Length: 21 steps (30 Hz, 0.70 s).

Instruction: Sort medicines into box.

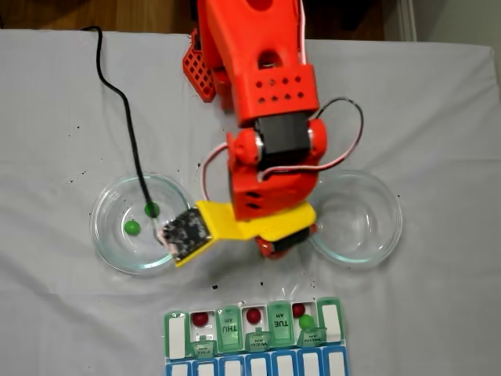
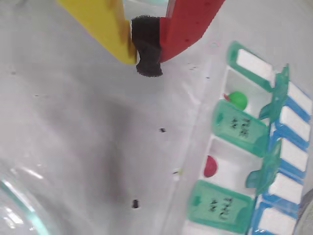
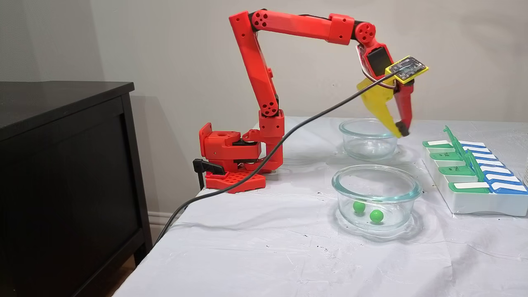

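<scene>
Two green medicines [image 1: 131, 227] [image 1: 151, 209] lie in the left glass dish [image 1: 106, 235] in a fixed view; they are the two green balls [image 3: 359, 206] [image 3: 376, 215] in the near dish [image 3: 408, 194]. The box [image 1: 228, 323] holds three red balls [image 1: 201, 319] [image 1: 253, 315] [image 1: 298, 309] and one green ball [image 1: 306, 321] in open compartments. My gripper [image 2: 146, 49] is shut, black pads together, with nothing in it. It hangs above the cloth [image 3: 400, 132] between the far dish and the box [image 3: 478, 204]. In the wrist view a green ball [image 2: 238, 99] and a red ball [image 2: 210, 166] sit in the box [image 2: 229, 213].
The other glass dish [image 1: 356, 217] [image 3: 367, 140] has nothing in it. A black cable [image 1: 129, 133] runs from the wrist camera over the left dish. Tiny black specks dot the white cloth. A black cabinet [image 3: 62, 165] stands beside the table.
</scene>
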{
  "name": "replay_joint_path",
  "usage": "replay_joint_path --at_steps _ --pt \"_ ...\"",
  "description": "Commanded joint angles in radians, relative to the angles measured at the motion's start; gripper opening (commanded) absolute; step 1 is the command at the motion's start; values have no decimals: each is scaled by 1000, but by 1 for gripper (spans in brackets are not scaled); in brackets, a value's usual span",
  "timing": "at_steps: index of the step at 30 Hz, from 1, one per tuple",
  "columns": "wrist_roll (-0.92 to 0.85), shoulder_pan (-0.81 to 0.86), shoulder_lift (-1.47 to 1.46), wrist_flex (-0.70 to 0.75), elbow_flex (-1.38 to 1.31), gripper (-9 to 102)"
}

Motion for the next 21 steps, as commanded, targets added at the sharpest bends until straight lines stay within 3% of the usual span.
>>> replay_joint_path --at_steps 1,13,21 --pt "-48 98 14 91 -161 0" --pt "-295 347 -14 272 -239 0" --pt "-425 408 28 245 -138 2"
